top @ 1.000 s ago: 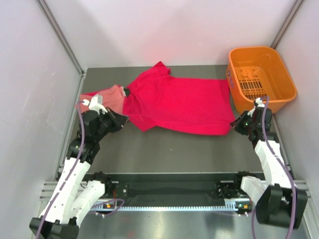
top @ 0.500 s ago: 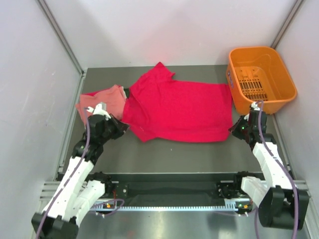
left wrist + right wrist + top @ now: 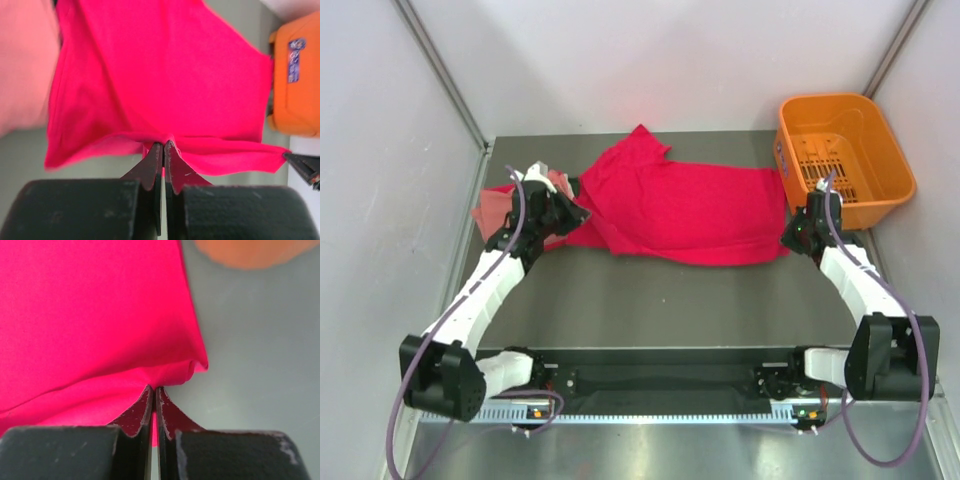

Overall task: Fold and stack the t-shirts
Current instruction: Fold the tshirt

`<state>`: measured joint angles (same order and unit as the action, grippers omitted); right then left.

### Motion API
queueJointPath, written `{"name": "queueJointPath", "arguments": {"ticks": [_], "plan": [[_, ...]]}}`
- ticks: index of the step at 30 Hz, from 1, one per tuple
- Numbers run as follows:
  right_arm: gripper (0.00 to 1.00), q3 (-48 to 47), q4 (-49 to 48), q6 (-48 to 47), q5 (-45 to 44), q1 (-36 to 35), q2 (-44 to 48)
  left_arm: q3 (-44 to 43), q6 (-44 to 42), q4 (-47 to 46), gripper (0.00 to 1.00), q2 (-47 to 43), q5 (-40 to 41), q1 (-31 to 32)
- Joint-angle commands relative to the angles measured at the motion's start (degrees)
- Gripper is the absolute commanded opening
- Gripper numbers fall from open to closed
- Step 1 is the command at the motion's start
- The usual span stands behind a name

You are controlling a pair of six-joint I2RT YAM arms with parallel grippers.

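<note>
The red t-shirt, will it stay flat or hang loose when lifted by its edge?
Probably floppy: the red t-shirt puckers where the left end effector pinches it. Probably light too: only tip pinches by it and the right end effector hold the hem.

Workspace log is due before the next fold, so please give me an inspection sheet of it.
Surface: dark grey table, near strip uncovered.
Job's things: red t-shirt spread mid-table; pink t-shirt at far left, partly under the left arm.
Clutter: orange basket at far right corner, nothing seen inside.
Grippers: left gripper and right gripper, fingers shut on the red t-shirt's near edge.
Cables: purple cable along each arm.
Surroundings: pale walls.
</note>
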<state>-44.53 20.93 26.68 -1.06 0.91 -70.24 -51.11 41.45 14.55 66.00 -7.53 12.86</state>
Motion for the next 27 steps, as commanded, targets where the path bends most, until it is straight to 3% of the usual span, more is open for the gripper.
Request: {"name": "queueJointPath", "arguments": {"ticks": [1,17,27], "plan": [[0.00,-3.8,-2.8,0.3,-5.0,-0.5,-2.5,-6.2,-0.8,-5.6,0.00,4.7,1.3,0.1],[0.00,-12.2,-5.2,3.8,-9.5,-2.2,-13.2,-26.4,-2.3,-6.8,0.00,28.8,3.0,0.1],[0.02,-12.9,-4.9,7.3,-11.9,-2.8,-14.5,-28.7,-2.3,-5.8,0.00,31.7,5.1,-1.0]]}}
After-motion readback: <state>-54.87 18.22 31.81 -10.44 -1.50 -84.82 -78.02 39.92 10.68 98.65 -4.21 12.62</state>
